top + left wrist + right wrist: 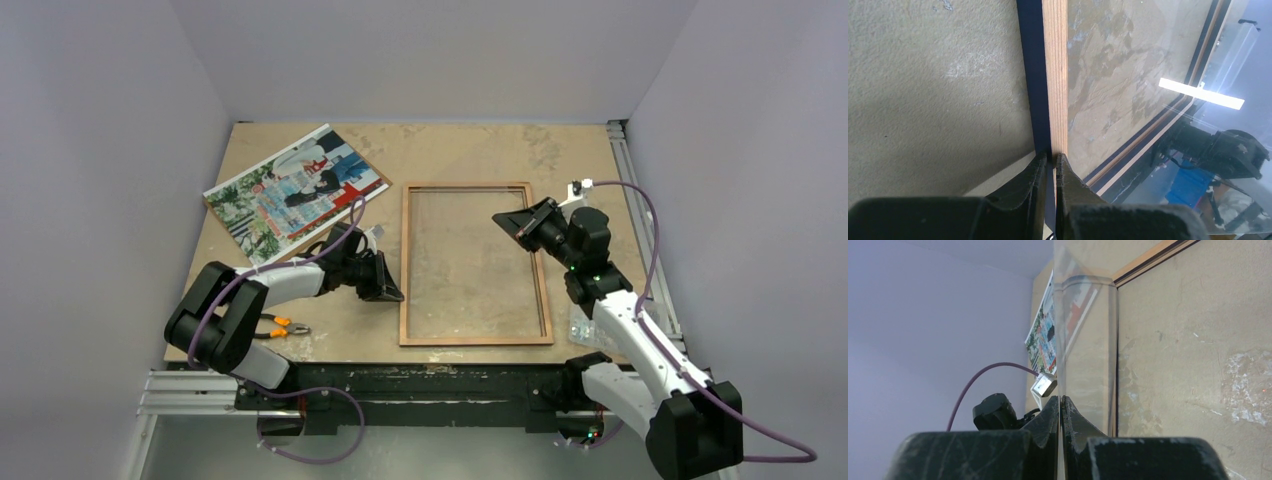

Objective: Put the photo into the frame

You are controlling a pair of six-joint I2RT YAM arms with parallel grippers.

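Nothing loaded yet: the photo (295, 190) lies on a brown board (338, 217) at the far left of the bench (470, 150), well apart from the frame (475, 340), which sits mid-bench. The left tool (392, 292) pinches the frame's left rail. The right tool (503, 219) is pressed together high above the frame (gripping the clear pane? can't tell). Pliers (282, 325) lie near the left arm, off the route.
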